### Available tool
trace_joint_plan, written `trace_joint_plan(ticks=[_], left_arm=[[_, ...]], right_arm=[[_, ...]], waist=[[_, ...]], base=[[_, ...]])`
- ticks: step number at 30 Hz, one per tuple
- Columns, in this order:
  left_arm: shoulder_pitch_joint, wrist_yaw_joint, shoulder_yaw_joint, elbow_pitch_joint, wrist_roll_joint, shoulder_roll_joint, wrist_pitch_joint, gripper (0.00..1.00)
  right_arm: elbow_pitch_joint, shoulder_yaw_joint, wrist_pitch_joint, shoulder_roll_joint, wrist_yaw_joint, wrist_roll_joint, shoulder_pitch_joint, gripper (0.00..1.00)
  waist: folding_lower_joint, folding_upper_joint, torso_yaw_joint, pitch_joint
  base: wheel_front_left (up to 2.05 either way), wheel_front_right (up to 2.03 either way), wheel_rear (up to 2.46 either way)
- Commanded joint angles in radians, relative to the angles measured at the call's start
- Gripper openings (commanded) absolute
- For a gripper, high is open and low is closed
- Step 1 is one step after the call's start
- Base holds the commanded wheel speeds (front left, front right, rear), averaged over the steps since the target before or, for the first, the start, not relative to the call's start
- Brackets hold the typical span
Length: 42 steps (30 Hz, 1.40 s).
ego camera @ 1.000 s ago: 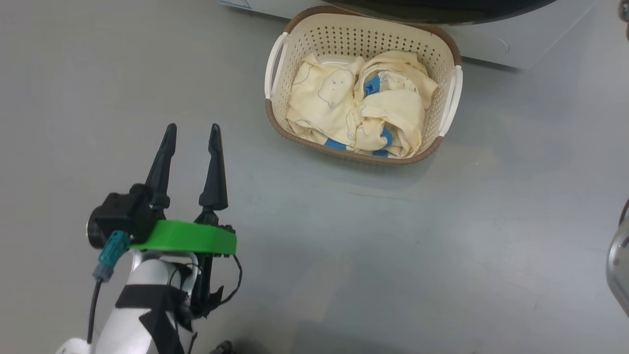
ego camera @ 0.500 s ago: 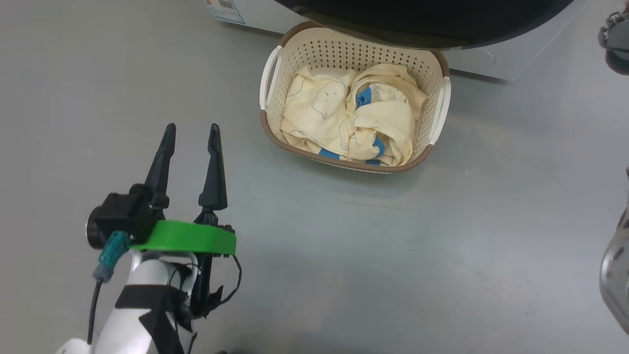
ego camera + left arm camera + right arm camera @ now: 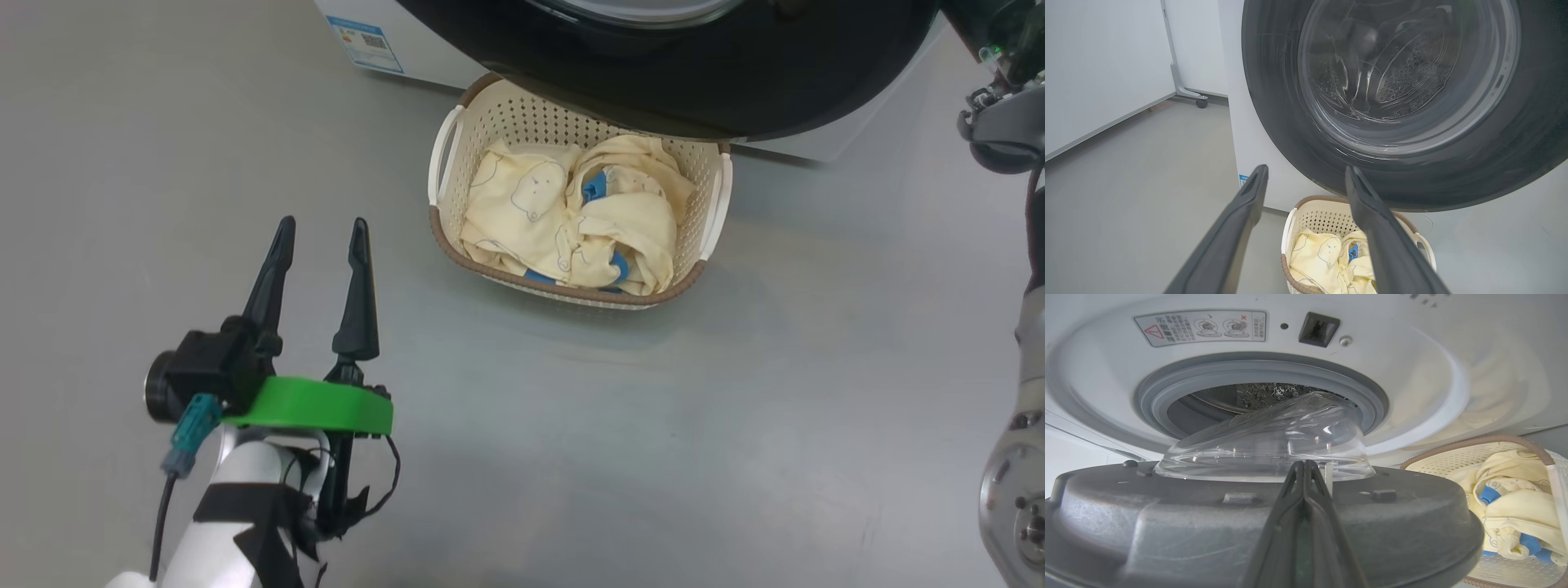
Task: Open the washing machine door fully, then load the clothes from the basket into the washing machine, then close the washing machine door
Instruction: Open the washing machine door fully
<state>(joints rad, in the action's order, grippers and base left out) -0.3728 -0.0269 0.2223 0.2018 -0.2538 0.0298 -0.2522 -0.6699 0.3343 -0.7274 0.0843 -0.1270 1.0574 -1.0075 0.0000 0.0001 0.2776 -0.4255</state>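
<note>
Here, one basket (image 3: pixel 571 298), seemingly two clothes (image 3: pixel 563 220); one washing machine door (image 3: pixel 735 82) ajar; left claw (image 3: pixel 321 222) wide, right claw (image 3: pixel 1303 465) tight together.

The washing machine door (image 3: pixel 694 82), cropped above, hides the far rim of the basket (image 3: pixel 531 126).

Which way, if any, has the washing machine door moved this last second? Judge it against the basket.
Yes. The washing machine door has swung outward over the basket: its black rim now hides the basket's far right corner, bare a second ago.
</note>
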Motion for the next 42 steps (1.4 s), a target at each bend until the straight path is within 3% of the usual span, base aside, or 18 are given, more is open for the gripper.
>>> trace_joint_plan(ticks=[1, 12, 24, 42], left_arm=[[0.013, -0.004, -0.042, -0.024, 0.009, 0.02, -0.01, 1.0], [0.032, -0.015, -0.055, -0.016, 0.026, 0.02, -0.01, 1.0], [0.053, -0.021, -0.066, -0.009, 0.043, 0.02, -0.01, 1.0], [0.072, -0.039, -0.068, 0.005, 0.062, 0.02, -0.01, 1.0]], right_arm=[[0.048, -0.033, -0.018, -0.034, -0.004, 0.013, -0.008, 0.0], [0.074, -0.08, -0.095, -0.034, -0.004, 0.071, 0.069, 0.0], [0.132, -0.206, -0.196, -0.034, -0.004, 0.166, 0.159, 0.0], [0.243, -0.48, -0.13, -0.034, -0.004, 0.331, 0.311, 0.0]], waist=[[0.0, -0.0001, -0.001, 0.009], [0.0, -0.0001, -0.004, 0.053], [0.0, -0.0001, -0.025, 0.095], [0.0, -0.0001, -0.061, 0.164]], base=[[0.0, 0.0, 0.0], [0.0, 0.0, 0.0], [0.0, 0.0, 0.0], [0.0, 0.0, 0.0]])
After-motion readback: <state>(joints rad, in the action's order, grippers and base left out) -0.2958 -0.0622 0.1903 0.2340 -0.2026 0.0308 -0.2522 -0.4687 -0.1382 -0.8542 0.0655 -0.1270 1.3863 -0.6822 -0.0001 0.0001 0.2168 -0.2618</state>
